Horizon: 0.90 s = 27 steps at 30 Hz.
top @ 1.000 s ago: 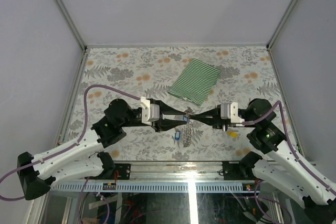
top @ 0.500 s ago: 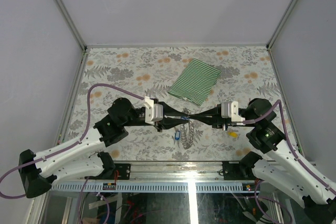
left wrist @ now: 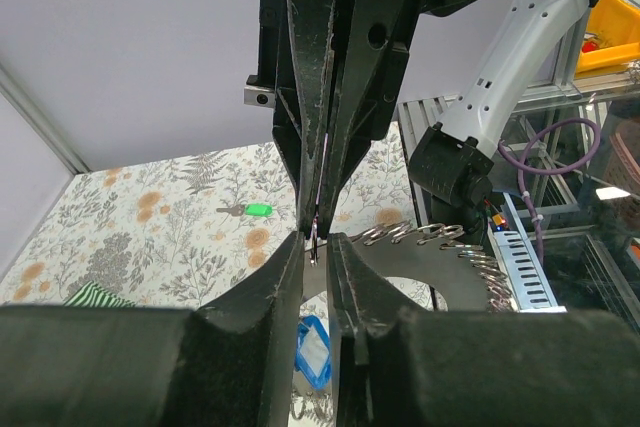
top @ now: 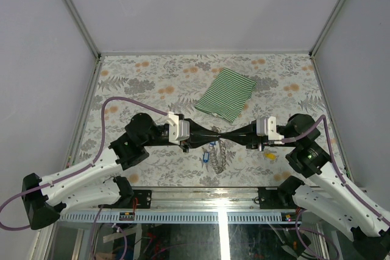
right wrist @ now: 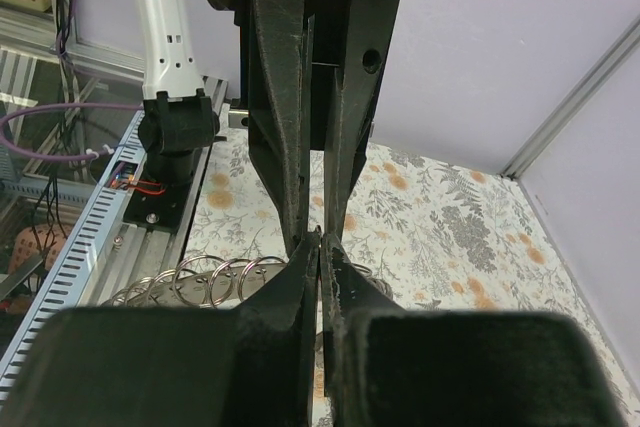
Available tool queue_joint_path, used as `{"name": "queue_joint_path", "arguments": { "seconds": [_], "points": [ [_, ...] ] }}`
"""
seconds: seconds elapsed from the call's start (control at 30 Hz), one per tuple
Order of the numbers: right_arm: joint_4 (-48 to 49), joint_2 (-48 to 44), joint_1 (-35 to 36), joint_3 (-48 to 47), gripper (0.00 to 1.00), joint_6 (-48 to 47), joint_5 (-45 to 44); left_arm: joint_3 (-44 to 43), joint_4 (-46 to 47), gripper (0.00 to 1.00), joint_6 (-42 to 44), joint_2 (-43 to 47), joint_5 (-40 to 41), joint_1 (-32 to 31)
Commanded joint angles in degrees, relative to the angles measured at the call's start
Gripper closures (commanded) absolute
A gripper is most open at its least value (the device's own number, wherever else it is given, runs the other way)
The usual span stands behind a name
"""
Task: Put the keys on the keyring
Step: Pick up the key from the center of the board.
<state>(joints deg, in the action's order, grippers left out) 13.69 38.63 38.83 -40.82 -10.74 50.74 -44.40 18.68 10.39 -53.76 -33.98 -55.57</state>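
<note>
I have both arms nose to nose above the middle of the counter [top: 134, 77]. The right jaws are clenched, and as far as I can judge they pinch the top end of the keyring [top: 220, 152], which sticks out from that pinch as a stiff, flat metal band with small silvery rings along it. The left jaws stand a narrow slit apart, hard against the right tips, with a sliver of metal in the slit. I cannot tell whether they bite on it.

To do this well, I'd hold the right pinch firm, line the left tips squarely on that sliver, and move in small steps, since I expect the band to swing.

The keyring's long axis runs from the meeting point toward the near edge. A blue key [top: 206, 158] sits just beside its lower part, roughly parallel to it. Whether it is threaded I can't tell. A yellow key [top: 269, 154] lies by the right arm, well apart.
</note>
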Motion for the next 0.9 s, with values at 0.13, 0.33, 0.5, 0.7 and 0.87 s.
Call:
{"name": "queue_joint_path", "arguments": {
  "seconds": [0.13, 0.33, 0.5, 0.7, 0.87],
  "points": [
    [6.82, -0.22, -0.16, -1.21, 1.0, 2.11, 2.67, -1.81, 0.52, 0.87, 1.17, -0.78, 1.36, -0.43],
    [7.89, -0.01, -0.17, -1.06, 1.0, 3.03, 3.17, -2.24, -0.12, 1.0, 1.27, -1.19, 2.11, -0.46],
    [8.28, -0.32, -0.16, -1.09, 1.0, 3.7, 3.16, -2.36, -0.62, 1.0, 1.09, -0.9, 2.92, -0.44],
    [7.08, -2.72, -0.16, -1.83, 0.79, 3.52, 0.84, -0.7, 1.79, 1.0, 1.18, 1.71, 4.69, -0.45],
    [0.95, -5.1, -0.18, -3.22, 0.64, 1.15, -2.5, 0.37, 3.02, 1.0, 2.35, 3.38, 4.92, -0.57]
  ]
}}
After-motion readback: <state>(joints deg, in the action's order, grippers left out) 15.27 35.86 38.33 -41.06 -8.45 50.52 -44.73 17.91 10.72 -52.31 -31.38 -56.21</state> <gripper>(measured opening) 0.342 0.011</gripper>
